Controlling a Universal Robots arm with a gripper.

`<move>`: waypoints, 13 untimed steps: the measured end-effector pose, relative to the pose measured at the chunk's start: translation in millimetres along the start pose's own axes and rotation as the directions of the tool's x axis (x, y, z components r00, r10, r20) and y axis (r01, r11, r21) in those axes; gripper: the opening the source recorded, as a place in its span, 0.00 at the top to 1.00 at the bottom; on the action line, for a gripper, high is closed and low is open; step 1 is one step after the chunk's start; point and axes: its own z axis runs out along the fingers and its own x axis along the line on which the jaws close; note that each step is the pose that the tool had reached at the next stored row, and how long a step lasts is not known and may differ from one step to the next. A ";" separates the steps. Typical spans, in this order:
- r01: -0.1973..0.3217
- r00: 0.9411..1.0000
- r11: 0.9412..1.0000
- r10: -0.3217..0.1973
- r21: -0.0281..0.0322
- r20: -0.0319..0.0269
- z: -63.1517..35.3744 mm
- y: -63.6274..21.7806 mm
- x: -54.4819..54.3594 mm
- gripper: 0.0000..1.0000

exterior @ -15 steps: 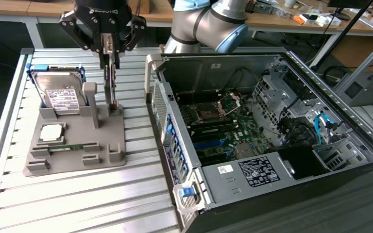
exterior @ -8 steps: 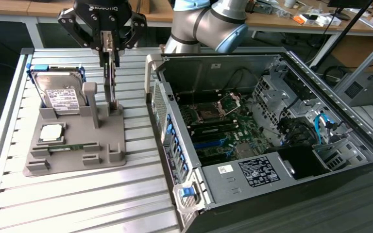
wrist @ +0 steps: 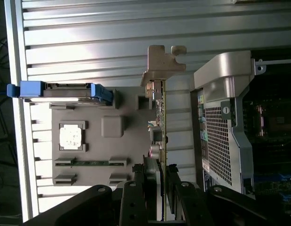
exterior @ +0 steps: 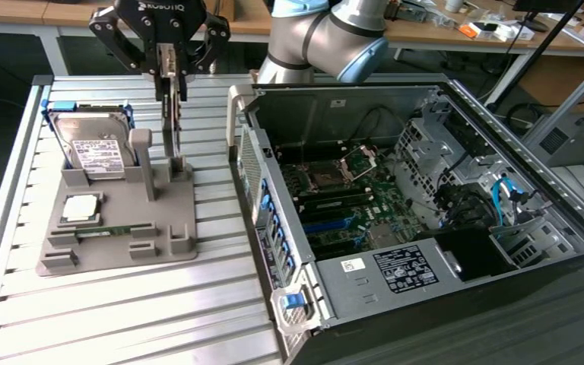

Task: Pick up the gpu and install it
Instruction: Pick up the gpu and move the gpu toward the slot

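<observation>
One computer case, side open, stands nearest on the slatted counter, beside one grey holder. Going back along the holder lie one memory stick and one processor chip, then one hard drive standing upright. Just beside the drive, toward the case, the one gpu hangs edge-on with its long axis level, running front to back. Its metal bracket is at the far end. Above it, the single gripper is clamped on the gpu's upper edge.
</observation>
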 end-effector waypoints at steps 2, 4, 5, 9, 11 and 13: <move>0.000 1.000 1.000 0.000 0.000 0.000 -1.4 0.1 0.0 0.70; 0.000 1.000 1.000 0.000 0.000 0.000 -2.7 0.2 0.0 0.70; 0.000 1.000 1.000 0.000 0.000 0.000 -3.2 0.2 0.0 0.70; 0.000 1.000 1.000 0.000 0.000 0.000 -3.3 0.2 -0.1 0.70; 0.000 1.000 1.000 0.000 0.000 0.000 -3.3 0.2 -0.1 0.70; 0.000 1.000 1.000 0.000 0.000 0.000 -3.3 0.2 -0.1 0.70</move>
